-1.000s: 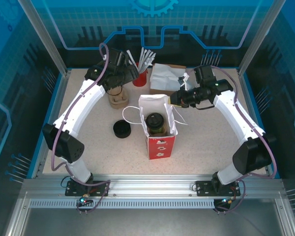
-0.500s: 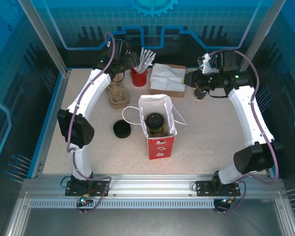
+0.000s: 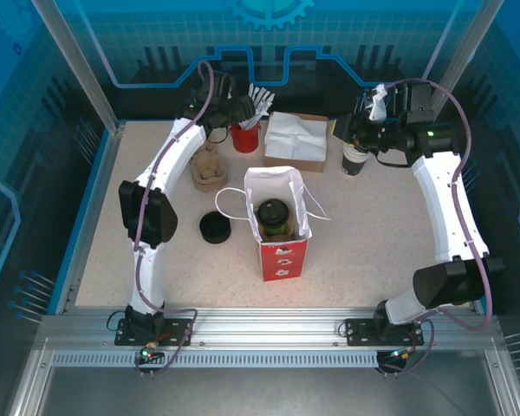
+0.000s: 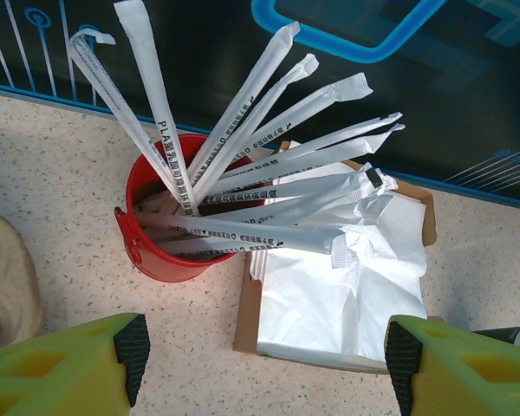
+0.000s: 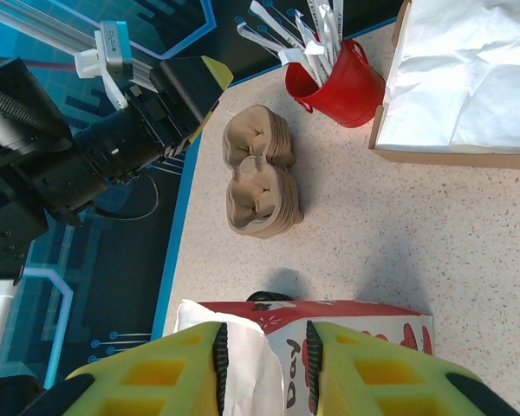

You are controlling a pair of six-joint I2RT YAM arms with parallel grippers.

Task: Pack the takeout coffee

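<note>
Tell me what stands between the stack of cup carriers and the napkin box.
The red bucket stands there, between the carriers and the napkin box. The left wrist view shows it plainly.

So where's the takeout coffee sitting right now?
In the top view, the takeout coffee stands inside the open red-and-white paper bag near the middle of the table, with the black lids just to its left.

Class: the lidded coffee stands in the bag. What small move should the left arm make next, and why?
Probably lower the left fingers onto a wrapped straw in the red bucket and close. They are open, pointed at the bucket, and the coffee already sits in the bag.
</note>
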